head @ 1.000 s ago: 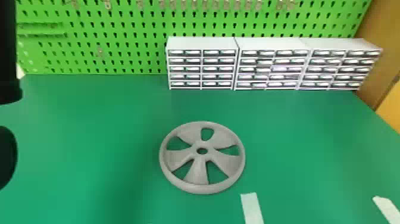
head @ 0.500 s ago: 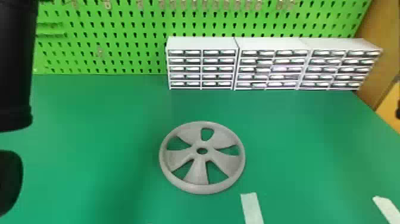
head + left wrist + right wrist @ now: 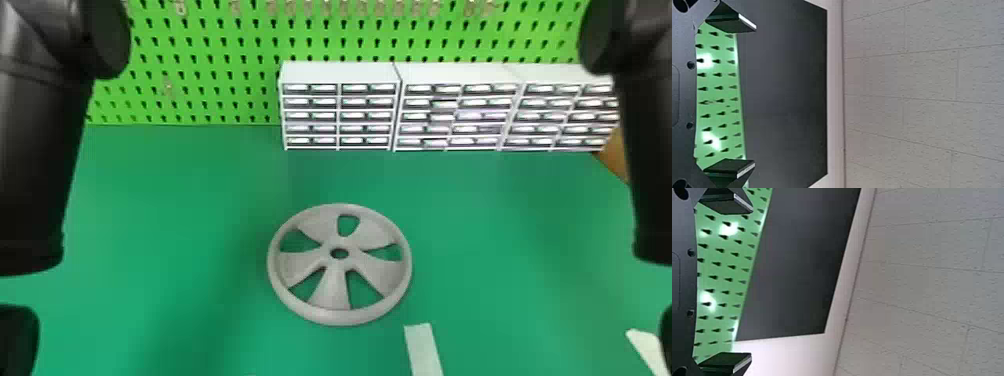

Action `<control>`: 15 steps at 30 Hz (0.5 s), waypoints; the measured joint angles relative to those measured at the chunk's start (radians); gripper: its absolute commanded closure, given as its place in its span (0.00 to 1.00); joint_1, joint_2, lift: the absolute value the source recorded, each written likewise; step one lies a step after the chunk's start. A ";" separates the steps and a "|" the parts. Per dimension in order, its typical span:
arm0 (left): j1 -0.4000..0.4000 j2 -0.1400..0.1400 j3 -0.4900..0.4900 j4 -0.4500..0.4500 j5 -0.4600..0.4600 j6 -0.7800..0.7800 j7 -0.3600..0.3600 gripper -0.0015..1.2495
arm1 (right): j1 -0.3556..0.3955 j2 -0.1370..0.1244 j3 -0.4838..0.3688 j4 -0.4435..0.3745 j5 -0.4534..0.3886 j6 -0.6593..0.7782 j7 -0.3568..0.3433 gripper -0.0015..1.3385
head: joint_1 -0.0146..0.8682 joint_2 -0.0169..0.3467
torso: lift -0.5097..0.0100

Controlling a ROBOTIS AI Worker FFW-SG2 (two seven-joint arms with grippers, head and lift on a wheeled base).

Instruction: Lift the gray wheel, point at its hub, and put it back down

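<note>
The gray wheel (image 3: 335,287) lies flat on the green table, its hub hole facing up, near the middle of the head view. My left arm (image 3: 40,165) hangs at the left edge and my right arm (image 3: 650,150) at the right edge, both well apart from the wheel. In the left wrist view my left gripper (image 3: 750,96) is open, with its two fingers wide apart and nothing between them. The right wrist view has my right gripper (image 3: 747,284) likewise open and holding nothing. Both wrist cameras face the pegboard and wall.
White drawer units (image 3: 340,72) stand in a row at the table's back, before a green pegboard (image 3: 200,55). Pale tape strips (image 3: 424,350) are on the green table (image 3: 200,200) at the front right. A dark panel (image 3: 785,94) rises above the pegboard in the left wrist view.
My left arm has moved in from the left edge toward the middle. My right arm has come into the head view from the right. The wheel has stayed where it was.
</note>
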 measured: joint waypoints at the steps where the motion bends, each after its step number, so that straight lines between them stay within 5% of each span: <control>1: 0.010 0.002 0.000 -0.001 0.004 0.003 0.000 0.06 | 0.014 0.004 -0.002 0.001 0.000 -0.002 0.000 0.00 | 0.80 0.18 | 0.81; 15: 0.166 0.011 0.027 -0.070 0.018 0.033 0.000 0.06 | 0.187 0.034 -0.008 -0.010 -0.043 -0.007 -0.001 0.00 | 0.80 0.18 | 0.81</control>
